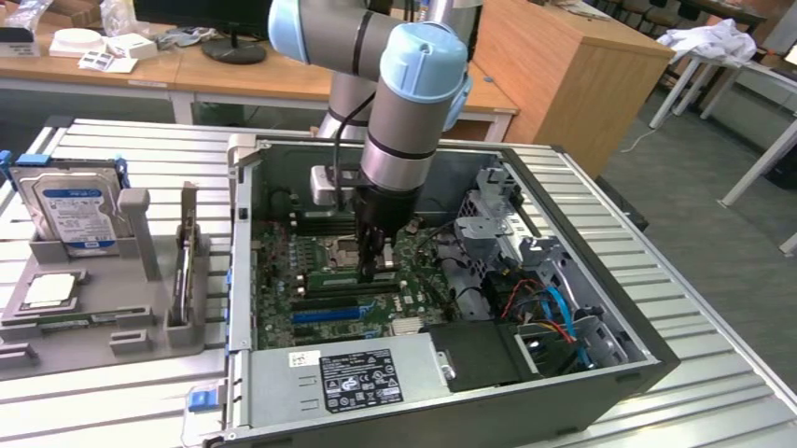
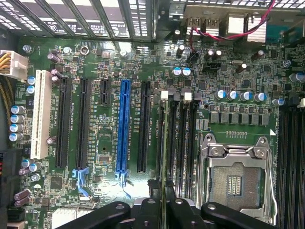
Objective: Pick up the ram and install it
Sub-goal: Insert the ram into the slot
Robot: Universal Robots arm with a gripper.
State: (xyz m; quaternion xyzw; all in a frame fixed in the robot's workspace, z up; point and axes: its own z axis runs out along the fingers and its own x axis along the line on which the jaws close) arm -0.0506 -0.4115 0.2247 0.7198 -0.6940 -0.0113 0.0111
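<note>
A: Exterior view: the end effector [image 1: 377, 263] stands deep inside the computer case [image 1: 235, 243], with walls around it.
B: Wrist view: it's clamped narrowly on the ram [image 2: 164, 152], edge-on, just beside the CPU socket [image 2: 236, 183].

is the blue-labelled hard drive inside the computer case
No, the hard drive stands in the grey holder outside the computer case, on the exterior view's left.

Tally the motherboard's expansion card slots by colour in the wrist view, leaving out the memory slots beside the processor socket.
Black slots: 4
Blue slot: 1
White slot: 1
Total: 6
</note>
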